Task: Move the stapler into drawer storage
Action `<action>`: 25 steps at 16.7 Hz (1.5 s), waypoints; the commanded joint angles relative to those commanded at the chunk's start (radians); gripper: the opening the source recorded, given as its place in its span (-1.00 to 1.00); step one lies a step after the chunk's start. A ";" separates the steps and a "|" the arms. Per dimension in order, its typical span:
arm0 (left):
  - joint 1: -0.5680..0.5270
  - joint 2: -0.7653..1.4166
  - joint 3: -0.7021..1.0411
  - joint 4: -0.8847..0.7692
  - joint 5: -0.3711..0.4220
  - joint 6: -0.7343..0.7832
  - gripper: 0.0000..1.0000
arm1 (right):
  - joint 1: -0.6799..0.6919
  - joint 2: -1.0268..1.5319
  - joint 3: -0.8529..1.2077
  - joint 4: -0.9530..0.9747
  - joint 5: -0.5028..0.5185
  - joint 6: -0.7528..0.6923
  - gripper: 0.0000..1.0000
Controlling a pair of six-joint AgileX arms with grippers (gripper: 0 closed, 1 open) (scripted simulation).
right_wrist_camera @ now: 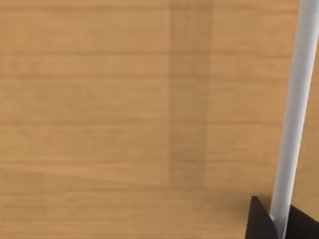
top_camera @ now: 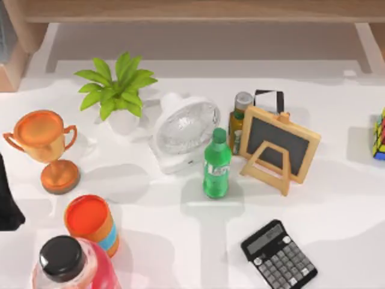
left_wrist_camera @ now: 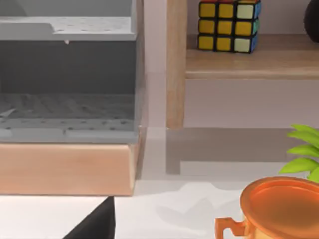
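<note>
In the right wrist view a narrow white bar runs lengthwise out from between two dark fingertips. My right gripper [right_wrist_camera: 278, 226] is shut on it, in front of a plain wooden surface [right_wrist_camera: 124, 124]. The left wrist view shows the grey drawer unit [left_wrist_camera: 65, 99] on its wooden base [left_wrist_camera: 65, 169], with a drawer cavity showing behind a low front wall. My left gripper [top_camera: 7, 201] is a dark shape at the table's left edge, near the orange trophy [top_camera: 45, 141]. One of its dark fingertips [left_wrist_camera: 97, 224] shows in its own wrist view.
On the white table stand a potted plant [top_camera: 117, 90], a white fan [top_camera: 183, 129], a green bottle [top_camera: 216, 165], a small chalkboard easel [top_camera: 280, 147], a calculator [top_camera: 280, 256], an orange cup [top_camera: 90, 223] and a pink bottle [top_camera: 63, 262]. A puzzle cube [left_wrist_camera: 228, 25] sits on a wooden shelf.
</note>
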 joint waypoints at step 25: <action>0.000 0.000 0.000 0.000 0.000 0.000 1.00 | 0.030 0.052 0.117 -0.073 0.030 0.003 1.00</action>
